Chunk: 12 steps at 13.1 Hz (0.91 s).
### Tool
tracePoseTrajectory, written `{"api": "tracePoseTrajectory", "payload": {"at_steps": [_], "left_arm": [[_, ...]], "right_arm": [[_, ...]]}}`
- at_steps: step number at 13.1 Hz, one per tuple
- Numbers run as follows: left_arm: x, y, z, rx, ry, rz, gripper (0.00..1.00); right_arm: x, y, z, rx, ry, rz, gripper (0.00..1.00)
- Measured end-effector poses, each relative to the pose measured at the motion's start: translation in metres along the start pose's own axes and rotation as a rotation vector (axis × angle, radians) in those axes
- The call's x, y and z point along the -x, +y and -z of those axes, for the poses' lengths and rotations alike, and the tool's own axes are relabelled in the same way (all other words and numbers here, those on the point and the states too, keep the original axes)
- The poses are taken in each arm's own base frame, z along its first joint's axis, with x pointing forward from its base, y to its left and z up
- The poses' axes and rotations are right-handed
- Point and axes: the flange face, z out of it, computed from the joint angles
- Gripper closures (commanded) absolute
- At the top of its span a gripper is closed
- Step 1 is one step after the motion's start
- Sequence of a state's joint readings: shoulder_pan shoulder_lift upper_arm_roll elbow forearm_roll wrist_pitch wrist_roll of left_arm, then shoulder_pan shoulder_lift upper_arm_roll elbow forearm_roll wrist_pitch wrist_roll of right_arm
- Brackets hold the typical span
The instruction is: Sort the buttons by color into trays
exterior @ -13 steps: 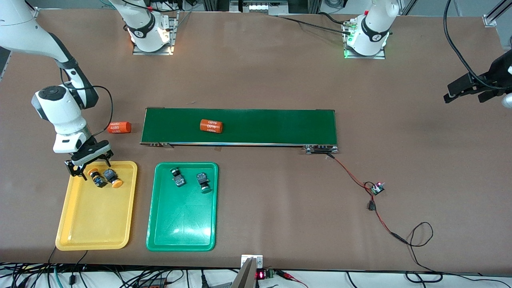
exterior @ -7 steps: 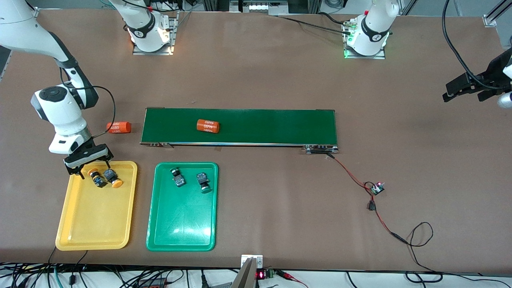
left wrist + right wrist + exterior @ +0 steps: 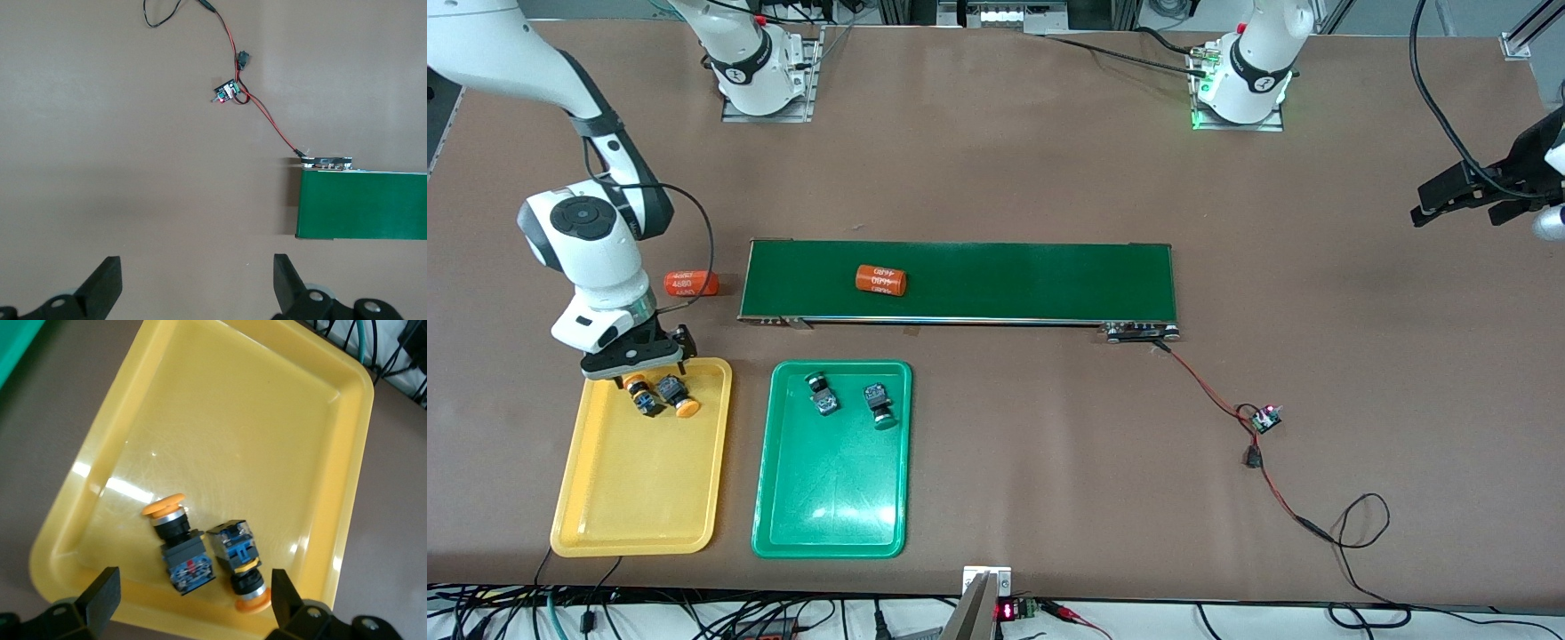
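Two yellow-capped buttons (image 3: pixel 640 396) (image 3: pixel 677 396) lie side by side in the yellow tray (image 3: pixel 640 480), at the end nearest the belt. In the right wrist view they show as one button (image 3: pixel 180 547) and its neighbour (image 3: pixel 240 567) on the yellow tray (image 3: pixel 253 440). My right gripper (image 3: pixel 645 369) (image 3: pixel 193 593) hangs open just above that tray end, holding nothing. Two green-capped buttons (image 3: pixel 820 396) (image 3: pixel 879 404) lie in the green tray (image 3: pixel 831 498). My left gripper (image 3: pixel 1449 203) (image 3: pixel 198 273) waits open and empty above bare table at the left arm's end.
A long dark-green conveyor belt (image 3: pixel 1005 280) (image 3: pixel 363 203) crosses the table's middle with an orange cylinder (image 3: pixel 880 279) on it. A second orange cylinder (image 3: pixel 691 284) lies on the table off the belt's end. A small circuit board (image 3: pixel 1264 418) (image 3: pixel 229 90) with red-black wires trails from the belt.
My right gripper has lifted off the yellow buttons and drawn back toward the tray's belt-side edge, empty. The cylinder on the belt has moved toward the right arm's end.
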<state>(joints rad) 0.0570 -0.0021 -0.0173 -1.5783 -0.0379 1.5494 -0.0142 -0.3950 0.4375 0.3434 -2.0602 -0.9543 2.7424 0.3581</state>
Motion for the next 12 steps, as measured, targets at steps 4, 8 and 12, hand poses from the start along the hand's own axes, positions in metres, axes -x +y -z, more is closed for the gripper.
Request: {"api": "tracePoseTrajectory", "payload": {"at_steps": [4, 8, 12], "left_arm": [[0.000, 0.000, 0.000, 0.000, 0.000, 0.000, 0.00], [0.000, -0.001, 0.000, 0.000, 0.000, 0.002, 0.00], [0.001, -0.001, 0.001, 0.000, -0.001, 0.002, 0.00]], "right_arm": [[-0.018, -0.020, 0.039, -0.019, -0.098, -0.133, 0.00], [-0.025, -0.049, 0.091, -0.071, -0.185, -0.237, 0.00], [-0.027, -0.064, 0.150, -0.197, -0.282, -0.308, 0.00]]}}
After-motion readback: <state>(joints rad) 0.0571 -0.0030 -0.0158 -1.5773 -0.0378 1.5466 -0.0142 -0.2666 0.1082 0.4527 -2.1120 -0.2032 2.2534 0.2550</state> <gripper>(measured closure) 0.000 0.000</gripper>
